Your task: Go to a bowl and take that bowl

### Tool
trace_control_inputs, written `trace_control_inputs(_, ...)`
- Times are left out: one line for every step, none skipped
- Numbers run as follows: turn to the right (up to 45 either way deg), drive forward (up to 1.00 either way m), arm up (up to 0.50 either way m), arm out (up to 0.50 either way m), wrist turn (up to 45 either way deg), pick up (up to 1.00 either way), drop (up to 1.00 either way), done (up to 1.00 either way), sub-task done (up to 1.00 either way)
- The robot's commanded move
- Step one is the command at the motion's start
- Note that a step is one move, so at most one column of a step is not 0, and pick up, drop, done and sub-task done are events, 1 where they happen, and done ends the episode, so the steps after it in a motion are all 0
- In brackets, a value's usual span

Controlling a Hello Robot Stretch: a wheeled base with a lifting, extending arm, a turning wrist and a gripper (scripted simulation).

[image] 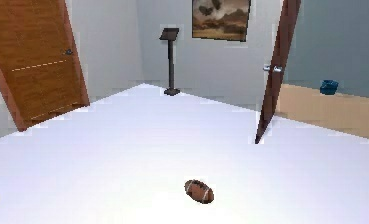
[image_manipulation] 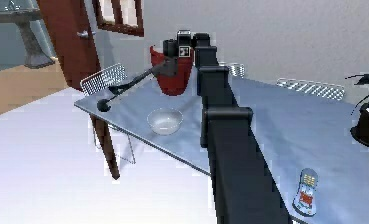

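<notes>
A small white bowl [image_manipulation: 164,121] stands on a grey glass-topped table [image_manipulation: 262,120] in the arm side view, near the table's front edge. The dark arm rises from the bottom edge over the table. At its far end the gripper [image_manipulation: 107,101] stretches its thin fingers [image_manipulation: 132,86] leftward and down toward the table's left corner, up and left of the bowl. A red pot [image_manipulation: 172,84] stands right behind the gripper's body. I cannot tell whether the gripper holds anything.
Wire chairs [image_manipulation: 102,78] [image_manipulation: 312,88] stand behind the table, and a remote control lies on its near right part. A brown ball [image: 199,190] lies on the white floor ahead. Farther off are a stand [image: 171,60], a wooden door [image: 37,60] and an open door [image: 277,70].
</notes>
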Motion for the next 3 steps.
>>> trace_control_inputs(0.0,0.0,0.0,0.0,45.0,0.0,0.0,0.0,0.0)
trace_control_inputs(0.0,0.0,0.0,0.0,21.0,0.0,0.0,0.0,0.0)
trace_control_inputs(0.0,0.0,-0.28,0.0,0.0,0.0,0.0,0.0,0.0)
